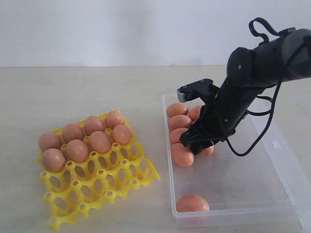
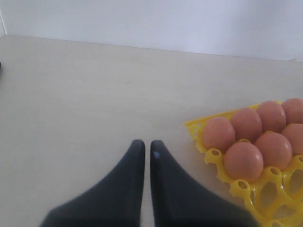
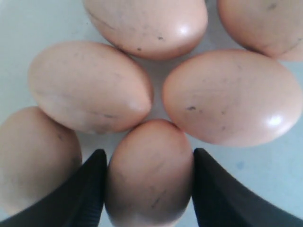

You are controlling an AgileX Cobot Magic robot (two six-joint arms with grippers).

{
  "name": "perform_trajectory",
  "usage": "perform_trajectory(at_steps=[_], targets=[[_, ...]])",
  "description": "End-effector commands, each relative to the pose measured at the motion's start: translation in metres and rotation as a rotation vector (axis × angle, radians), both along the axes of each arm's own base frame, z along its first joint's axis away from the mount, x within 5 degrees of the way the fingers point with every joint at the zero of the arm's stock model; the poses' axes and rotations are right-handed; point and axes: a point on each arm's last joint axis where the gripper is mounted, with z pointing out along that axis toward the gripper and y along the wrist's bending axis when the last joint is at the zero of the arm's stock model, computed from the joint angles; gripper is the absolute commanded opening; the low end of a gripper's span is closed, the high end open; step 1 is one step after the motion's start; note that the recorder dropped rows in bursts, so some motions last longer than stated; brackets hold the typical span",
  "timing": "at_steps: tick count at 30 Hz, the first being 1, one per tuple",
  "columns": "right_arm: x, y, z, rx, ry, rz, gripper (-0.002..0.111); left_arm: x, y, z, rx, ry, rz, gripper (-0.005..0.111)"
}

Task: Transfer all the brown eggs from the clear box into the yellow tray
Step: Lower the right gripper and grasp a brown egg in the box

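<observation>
The yellow tray (image 1: 97,189) lies on the left of the table with several brown eggs (image 1: 77,149) in its far cells. My right gripper (image 3: 149,151) reaches down into the clear box (image 1: 272,160), and its fingers press both sides of one brown egg (image 3: 149,177) in a cluster of eggs (image 1: 177,110) at the box's far left corner. A lone egg (image 1: 192,204) rests at the near left corner of the box. My left gripper (image 2: 147,144) is shut and empty over bare table beside the tray (image 2: 246,189); it does not show in the exterior view.
The right arm (image 1: 262,63) comes in from the upper right over the box. The box's clear walls (image 1: 167,145) rise around the eggs. Bare table lies behind the tray and between tray and box.
</observation>
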Motion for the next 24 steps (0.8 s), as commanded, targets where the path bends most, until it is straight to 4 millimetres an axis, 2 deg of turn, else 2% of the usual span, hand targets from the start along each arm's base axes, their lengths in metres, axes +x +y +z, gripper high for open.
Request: perform_trajectory(at_steps=[1, 16, 20, 24], targets=[[0.002, -0.003, 0.0, 0.001, 0.0, -0.011, 0.0, 0.0, 0.0, 0.0, 0.003, -0.005, 0.002, 0.004], [0.0, -0.005, 0.004, -0.017, -0.005, 0.006, 0.0, 0.0, 0.0, 0.0, 0.003, -0.005, 0.002, 0.004], [-0.001, -0.005, 0.023, -0.004, -0.056, 0.005, 0.0, 0.0, 0.0, 0.0, 0.003, -0.005, 0.002, 0.004], [-0.004, -0.006, 0.056, 0.02, -0.154, 0.002, 0.0, 0.0, 0.0, 0.0, 0.003, -0.005, 0.002, 0.004]])
